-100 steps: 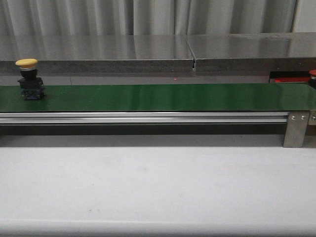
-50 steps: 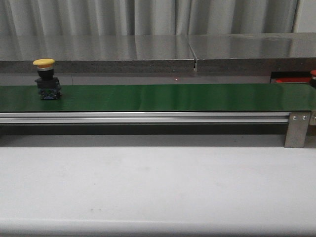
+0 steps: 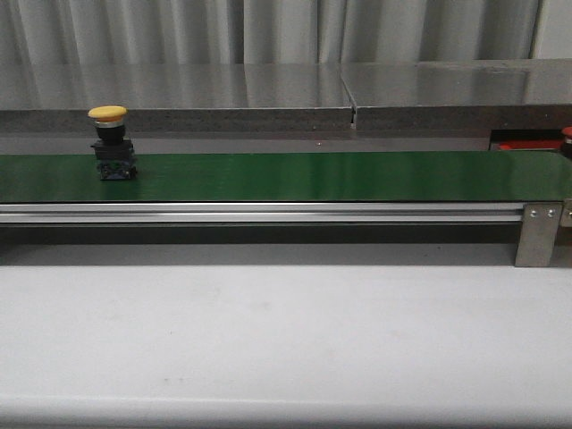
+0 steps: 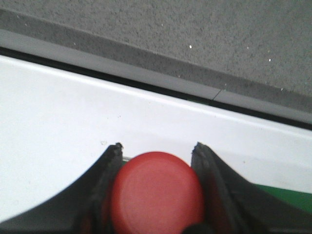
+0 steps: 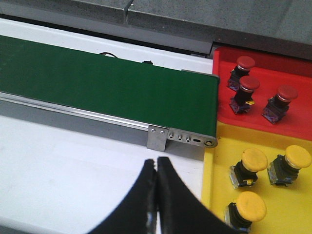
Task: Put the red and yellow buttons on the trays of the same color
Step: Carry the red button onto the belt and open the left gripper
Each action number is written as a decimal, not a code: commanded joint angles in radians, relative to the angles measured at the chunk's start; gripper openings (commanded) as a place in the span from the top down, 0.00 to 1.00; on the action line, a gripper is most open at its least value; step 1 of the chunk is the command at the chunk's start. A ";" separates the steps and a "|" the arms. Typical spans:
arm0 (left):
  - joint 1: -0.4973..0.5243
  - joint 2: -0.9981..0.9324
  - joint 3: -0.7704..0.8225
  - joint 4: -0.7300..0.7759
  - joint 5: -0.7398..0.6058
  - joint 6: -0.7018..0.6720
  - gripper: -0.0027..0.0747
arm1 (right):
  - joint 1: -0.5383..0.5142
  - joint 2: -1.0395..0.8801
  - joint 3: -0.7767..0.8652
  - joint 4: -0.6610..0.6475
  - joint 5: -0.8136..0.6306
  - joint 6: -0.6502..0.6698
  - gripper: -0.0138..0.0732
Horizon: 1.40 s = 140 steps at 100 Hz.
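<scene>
A yellow button [image 3: 107, 143] on a black base stands upright on the green belt [image 3: 313, 175], at its left. My left gripper [image 4: 157, 148] is shut on a red button [image 4: 156, 192], whose round cap fills the gap between the fingers; it is held over a white surface. My right gripper [image 5: 157, 161] is shut and empty above the white table, near the belt's end. In the right wrist view the red tray [image 5: 229, 114] holds three red buttons [image 5: 250, 84] and the yellow tray [image 5: 214, 195] holds three yellow buttons [image 5: 254, 159]. Neither gripper shows in the front view.
The red tray's edge [image 3: 527, 145] and a red button [image 3: 567, 134] show at the far right of the front view. A metal bracket [image 5: 157, 138] stands at the belt's end [image 5: 97, 78]. A grey ledge [image 3: 268, 98] runs behind the belt.
The yellow button has travelled to the right along the green belt. Nothing else in the front view has moved.
</scene>
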 commanded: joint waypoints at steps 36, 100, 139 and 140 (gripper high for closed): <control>-0.143 -0.008 0.050 -0.061 -0.213 0.020 0.99 | -0.002 0.003 -0.023 -0.005 -0.065 0.001 0.92; -0.150 0.066 0.079 -0.121 -0.238 0.035 0.99 | -0.002 0.003 -0.023 -0.005 -0.065 0.001 0.92; -0.150 0.066 0.079 -0.118 -0.200 0.041 0.38 | -0.002 0.003 -0.023 -0.005 -0.065 0.001 0.92; -0.150 0.066 0.079 -0.118 -0.198 0.041 0.34 | -0.002 0.003 -0.023 -0.005 -0.065 0.001 0.92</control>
